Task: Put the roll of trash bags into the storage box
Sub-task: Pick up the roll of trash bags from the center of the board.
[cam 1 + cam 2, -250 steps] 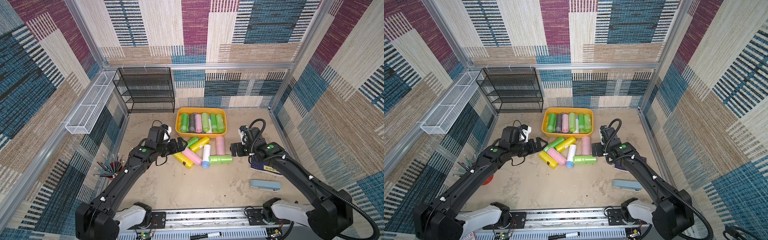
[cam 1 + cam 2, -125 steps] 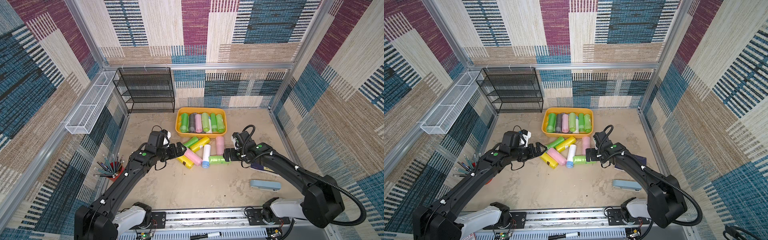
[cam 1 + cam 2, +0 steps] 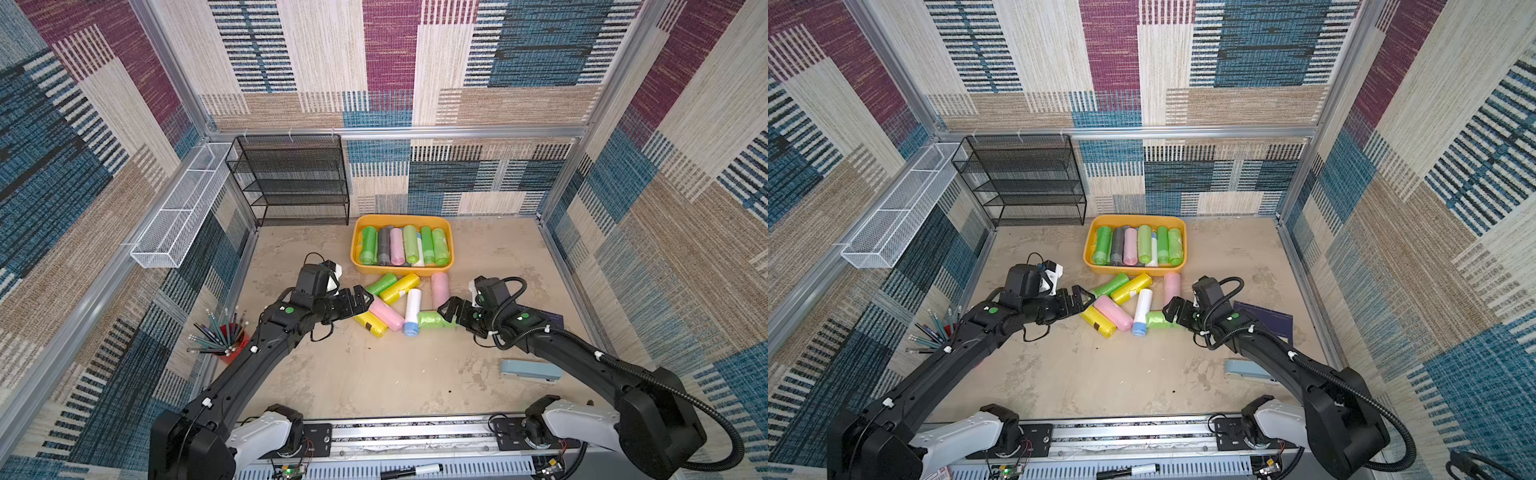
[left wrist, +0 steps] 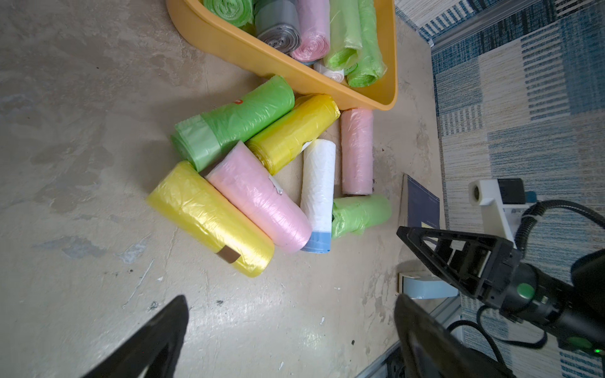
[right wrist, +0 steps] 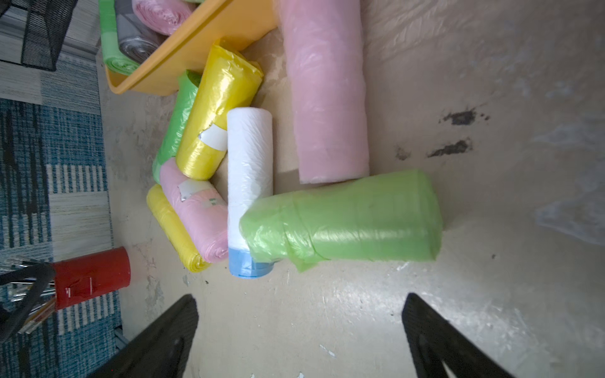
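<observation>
My right fingers [image 3: 450, 310], spread empty, have swung down to the light-green roll [image 3: 430, 319], left fingers [image 3: 359, 299] likewise released nearby; grasping it for the storage box [image 3: 400, 270] seems next.

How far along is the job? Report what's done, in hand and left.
Done: several packed rolls lie in the orange box. In hand: nothing; the left tool and right tool are both open and empty, the right one facing the green roll. Left: seven loose rolls lie on the table in front of the box.
</observation>
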Controlling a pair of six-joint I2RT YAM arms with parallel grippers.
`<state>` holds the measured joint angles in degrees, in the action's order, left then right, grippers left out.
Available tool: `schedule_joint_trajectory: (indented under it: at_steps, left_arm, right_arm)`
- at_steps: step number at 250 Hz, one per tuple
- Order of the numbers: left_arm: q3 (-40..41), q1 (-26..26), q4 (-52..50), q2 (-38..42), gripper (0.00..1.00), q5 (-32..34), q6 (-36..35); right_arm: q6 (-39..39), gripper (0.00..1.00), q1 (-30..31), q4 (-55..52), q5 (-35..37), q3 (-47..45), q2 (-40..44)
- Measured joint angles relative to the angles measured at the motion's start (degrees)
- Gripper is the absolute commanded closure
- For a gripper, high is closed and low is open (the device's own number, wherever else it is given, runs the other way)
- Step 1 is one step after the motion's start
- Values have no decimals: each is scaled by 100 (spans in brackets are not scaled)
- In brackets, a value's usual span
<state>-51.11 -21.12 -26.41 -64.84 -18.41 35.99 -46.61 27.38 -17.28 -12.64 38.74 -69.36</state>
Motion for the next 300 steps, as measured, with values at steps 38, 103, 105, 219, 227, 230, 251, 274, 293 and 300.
schedule_joint_trajectory:
  at_steps: [38, 103, 105, 219, 227, 230, 251, 274, 293, 300]
  left_arm:
    - [2, 0, 0, 0, 2, 11, -46]
    - [28, 0, -7, -9, 2, 195, -376]
    - [28, 0, -7, -11, 2, 203, -389]
    - [136, 7, 61, -177, 2, 457, -774]
    - [164, 7, 76, -173, 2, 457, -798]
    - [175, 7, 83, -173, 2, 459, -807]
    - [229, 9, 111, -151, 2, 472, -824]
    - [271, 11, 181, -142, 2, 490, -857]
    - [332, 11, 269, -114, 2, 514, -872]
    - [363, 11, 304, -103, 2, 516, -872]
  right_arm:
    - [-387, 1, 114, 103, -33, -35, -114]
    - [-988, 0, 168, 109, 131, -74, -177]
    - [-1010, 1, 170, 109, 131, -79, -190]
    - [-1875, 13, 203, 411, -90, 103, -1228]
    - [-1923, 14, 203, 404, -94, 114, -1272]
    - [-1937, 14, 203, 402, -94, 120, -1285]
    - [-2037, 17, 203, 367, -76, 219, -1353]
    - [-2129, 19, 203, 363, -13, 286, -1355]
    - [-2236, 19, 203, 337, 42, 289, -1355]
    - [-2267, 20, 203, 326, 76, 289, -1357]
